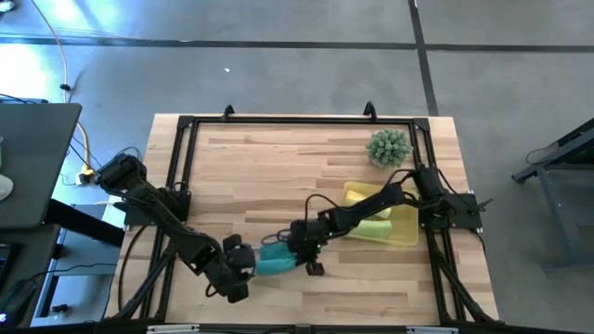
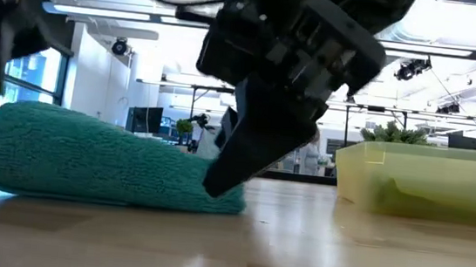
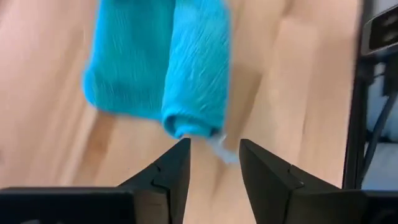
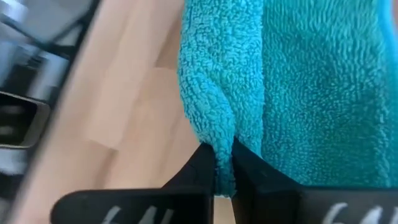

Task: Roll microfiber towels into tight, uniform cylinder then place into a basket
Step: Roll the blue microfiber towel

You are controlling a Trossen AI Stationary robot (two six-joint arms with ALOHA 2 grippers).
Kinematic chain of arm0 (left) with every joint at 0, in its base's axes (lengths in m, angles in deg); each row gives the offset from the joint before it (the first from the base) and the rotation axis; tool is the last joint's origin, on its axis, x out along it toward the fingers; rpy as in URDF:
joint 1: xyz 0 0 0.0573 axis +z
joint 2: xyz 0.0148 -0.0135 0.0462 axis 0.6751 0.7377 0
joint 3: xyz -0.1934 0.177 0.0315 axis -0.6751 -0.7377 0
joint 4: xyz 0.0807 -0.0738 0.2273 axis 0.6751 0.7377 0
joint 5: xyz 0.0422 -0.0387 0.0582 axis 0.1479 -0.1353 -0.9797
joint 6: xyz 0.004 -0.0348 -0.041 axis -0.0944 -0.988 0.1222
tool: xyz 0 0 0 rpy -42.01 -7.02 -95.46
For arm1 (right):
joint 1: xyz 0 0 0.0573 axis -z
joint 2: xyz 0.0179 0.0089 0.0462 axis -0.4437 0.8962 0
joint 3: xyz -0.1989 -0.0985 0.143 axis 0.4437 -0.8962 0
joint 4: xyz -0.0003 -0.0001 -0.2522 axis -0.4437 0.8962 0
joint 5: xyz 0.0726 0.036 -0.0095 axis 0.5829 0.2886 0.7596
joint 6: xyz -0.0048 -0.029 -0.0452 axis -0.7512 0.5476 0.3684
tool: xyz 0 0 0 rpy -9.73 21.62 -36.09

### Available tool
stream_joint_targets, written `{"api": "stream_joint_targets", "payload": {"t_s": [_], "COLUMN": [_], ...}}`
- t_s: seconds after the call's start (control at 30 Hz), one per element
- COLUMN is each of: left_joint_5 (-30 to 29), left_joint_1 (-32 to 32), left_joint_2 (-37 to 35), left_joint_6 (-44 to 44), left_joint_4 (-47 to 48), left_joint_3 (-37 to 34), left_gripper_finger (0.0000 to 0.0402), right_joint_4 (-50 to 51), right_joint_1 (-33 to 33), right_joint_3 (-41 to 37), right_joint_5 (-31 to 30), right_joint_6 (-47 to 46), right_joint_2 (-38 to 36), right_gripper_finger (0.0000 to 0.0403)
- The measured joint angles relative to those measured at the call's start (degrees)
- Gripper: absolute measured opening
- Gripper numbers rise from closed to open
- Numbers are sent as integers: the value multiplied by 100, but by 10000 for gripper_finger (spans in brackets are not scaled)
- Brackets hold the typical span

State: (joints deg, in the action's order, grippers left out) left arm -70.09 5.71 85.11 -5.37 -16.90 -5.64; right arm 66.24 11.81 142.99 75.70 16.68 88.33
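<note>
A teal microfiber towel [image 1: 274, 263], partly rolled, lies on the wooden table near its front edge, between my two grippers. My left gripper [image 3: 214, 152] is open just short of the towel's rolled end [image 3: 189, 127], its fingers apart from the cloth. My right gripper [image 4: 224, 163] is shut on the towel's other end. The yellow basket [image 1: 406, 234] stands to the right, under the right arm. In it lie a lime green towel [image 1: 374, 228] and a yellow towel [image 1: 358, 195]. My right gripper pinches a raised fold of the teal towel [image 4: 219, 140] between its two fingers, at the end toward the table's right. The fingers [image 2: 240, 156] slant down from the right. The towel lies on the table, slack.
A spiky green ball-shaped plant [image 1: 388, 147] stands at the back right, beyond the basket [image 2: 426, 182]. A black frame runs round the table's edges. Bare wood lies at the far left and centre of the table.
</note>
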Motion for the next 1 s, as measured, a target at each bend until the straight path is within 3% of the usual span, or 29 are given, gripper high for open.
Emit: {"api": "stream_joint_targets", "payload": {"t_s": [0.13, 0.3, 0.53, 0.7, 1.0], "left_joint_5": [-897, -1741, -1470, -1563, -1212], "left_joint_1": [-261, -373, -114, -14, 192], "left_joint_2": [-33, 287, 860, 1036, 1479], "left_joint_6": [958, 1659, 2027, 2224, 1979], "left_joint_4": [-308, -552, -1359, -1282, -1258], "left_joint_3": [4, 5, 22, 15, 40], "left_gripper_finger": [129, 130, 130, 130, 129], "right_joint_4": [-30, -22, -41, -41, -45], "right_joint_1": [221, 292, 285, 285, 285], "right_joint_3": [-13, -13, -11, -11, -7], "right_joint_5": [762, 811, 742, 725, 707], "right_joint_6": [-634, -925, -936, -936, -938], "right_joint_2": [20, 18, 9, 7, 7], "right_gripper_finger": [3, 5, 6, 7, 7]}}
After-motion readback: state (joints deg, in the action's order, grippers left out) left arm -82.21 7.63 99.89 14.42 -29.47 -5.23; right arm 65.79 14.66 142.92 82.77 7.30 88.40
